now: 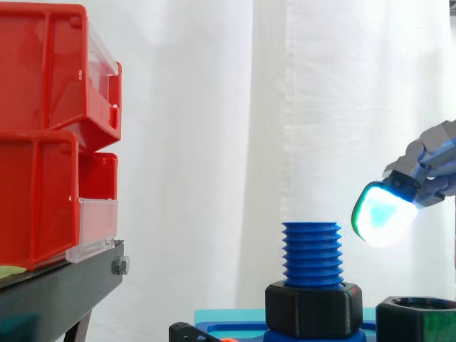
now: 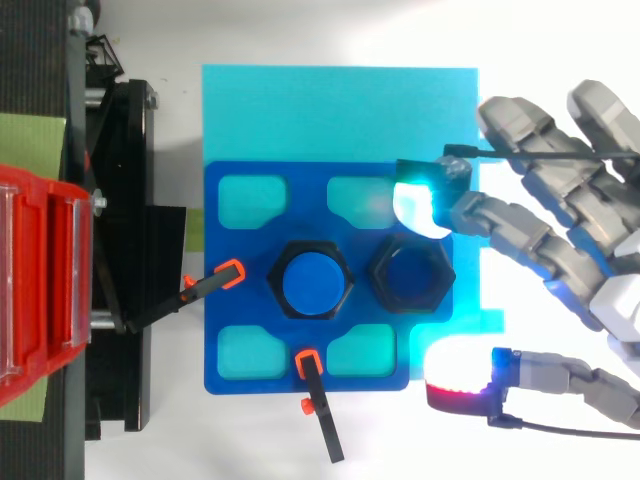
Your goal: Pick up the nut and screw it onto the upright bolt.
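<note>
step: you are watching the reach, nut not yet picked | hand (image 2: pixel 545 245): fingers standing spread and straight, holding nothing | black hex nut (image 2: pixel 412 277): lying on blue plate (image 2: pixel 250 305) just beside upright blue bolt (image 2: pixel 315 283) | next: calling for pads (image 2: pixel 418 205) straddling nut, then closing

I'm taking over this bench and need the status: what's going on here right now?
The robot hand hovers open at the right of the blue plate, holding nothing. Its spread fingers flank the loose black nut, which lies on the plate beside the upright blue bolt. In the side view the glowing tip is well above that nut, so it is not yet gripped. The bolt's upper threads are bare, and a black hex collar sits at its base.
</note>
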Robot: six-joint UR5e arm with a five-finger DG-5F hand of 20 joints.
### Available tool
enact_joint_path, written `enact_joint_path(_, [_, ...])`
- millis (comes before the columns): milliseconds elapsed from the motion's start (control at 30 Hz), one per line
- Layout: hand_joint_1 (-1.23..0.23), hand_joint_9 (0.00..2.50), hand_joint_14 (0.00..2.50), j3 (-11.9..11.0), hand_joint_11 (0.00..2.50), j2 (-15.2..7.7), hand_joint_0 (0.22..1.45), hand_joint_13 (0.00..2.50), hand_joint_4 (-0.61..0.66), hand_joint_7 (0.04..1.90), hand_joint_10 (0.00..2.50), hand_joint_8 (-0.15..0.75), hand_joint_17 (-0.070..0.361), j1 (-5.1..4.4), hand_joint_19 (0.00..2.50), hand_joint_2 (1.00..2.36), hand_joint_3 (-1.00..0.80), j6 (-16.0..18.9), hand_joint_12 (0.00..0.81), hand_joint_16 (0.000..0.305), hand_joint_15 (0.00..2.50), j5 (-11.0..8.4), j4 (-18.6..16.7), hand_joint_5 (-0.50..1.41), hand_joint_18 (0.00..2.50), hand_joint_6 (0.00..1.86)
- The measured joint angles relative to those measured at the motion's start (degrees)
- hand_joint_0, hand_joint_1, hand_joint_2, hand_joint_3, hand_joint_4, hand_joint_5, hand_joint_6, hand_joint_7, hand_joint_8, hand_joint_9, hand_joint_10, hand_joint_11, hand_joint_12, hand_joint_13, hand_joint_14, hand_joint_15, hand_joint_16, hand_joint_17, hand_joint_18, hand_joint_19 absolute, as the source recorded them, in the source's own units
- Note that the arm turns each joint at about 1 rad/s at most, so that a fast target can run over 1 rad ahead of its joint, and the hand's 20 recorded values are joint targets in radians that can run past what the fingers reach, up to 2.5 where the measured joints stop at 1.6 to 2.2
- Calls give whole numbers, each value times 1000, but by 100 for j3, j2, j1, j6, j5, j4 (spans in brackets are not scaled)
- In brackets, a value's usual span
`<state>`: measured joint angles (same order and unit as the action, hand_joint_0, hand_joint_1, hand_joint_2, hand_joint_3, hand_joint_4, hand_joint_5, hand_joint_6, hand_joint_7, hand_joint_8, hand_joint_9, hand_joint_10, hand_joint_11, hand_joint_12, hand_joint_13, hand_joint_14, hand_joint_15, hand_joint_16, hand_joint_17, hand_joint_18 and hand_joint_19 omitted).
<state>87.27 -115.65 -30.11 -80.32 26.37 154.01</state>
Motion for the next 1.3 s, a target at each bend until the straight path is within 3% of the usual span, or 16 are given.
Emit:
enact_joint_path(200, [-614,107,0,0,0,-49,361,267,146,643,0,243,99,-140,0,1000,-500,-479,349,44,0,-467,-310,-294,33,501])
enact_joint_path(533, [-610,127,0,0,0,-259,363,290,159,653,0,247,98,-239,0,1000,-500,-688,349,43,0,-937,-751,-283,60,501])
enact_joint_path(767, [-610,138,0,0,0,-302,364,298,163,662,0,249,98,-248,0,1000,-500,-909,350,44,0,-994,-972,-278,73,501])
enact_joint_path(1300, [-606,201,0,1,0,-479,368,344,175,682,0,258,98,-249,0,1000,-500,-1015,347,43,0,-985,-1222,-263,122,501])
